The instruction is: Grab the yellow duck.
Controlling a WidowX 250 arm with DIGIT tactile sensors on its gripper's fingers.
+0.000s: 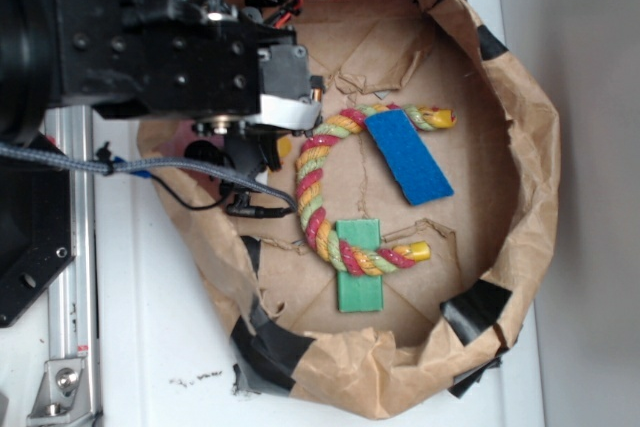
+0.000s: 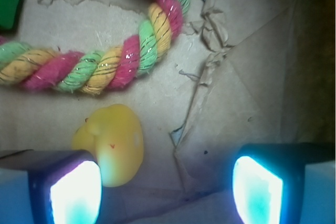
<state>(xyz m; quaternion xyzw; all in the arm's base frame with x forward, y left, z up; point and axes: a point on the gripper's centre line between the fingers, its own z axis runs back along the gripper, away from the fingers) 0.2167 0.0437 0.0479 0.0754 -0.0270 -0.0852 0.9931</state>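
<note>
The yellow duck point(image 2: 113, 142) lies on the brown paper floor just below the braided rope ring point(image 2: 105, 69). My gripper point(image 2: 168, 192) is open, its jaws wide apart. The left finger point(image 2: 76, 192) sits right against the duck's lower left side and covers part of it. The right finger point(image 2: 260, 190) stands far off over creased paper. In the exterior view the gripper point(image 1: 255, 157) hangs low at the left inside of the paper basin, and only a sliver of the duck point(image 1: 286, 146) shows beside it.
The paper basin point(image 1: 520, 147) has raised crumpled walls patched with black tape point(image 1: 480, 307). Inside lie the rope ring point(image 1: 320, 187), a blue pad point(image 1: 408, 155) and a green block point(image 1: 360, 267). Torn paper ridges point(image 2: 210, 61) run right of the duck.
</note>
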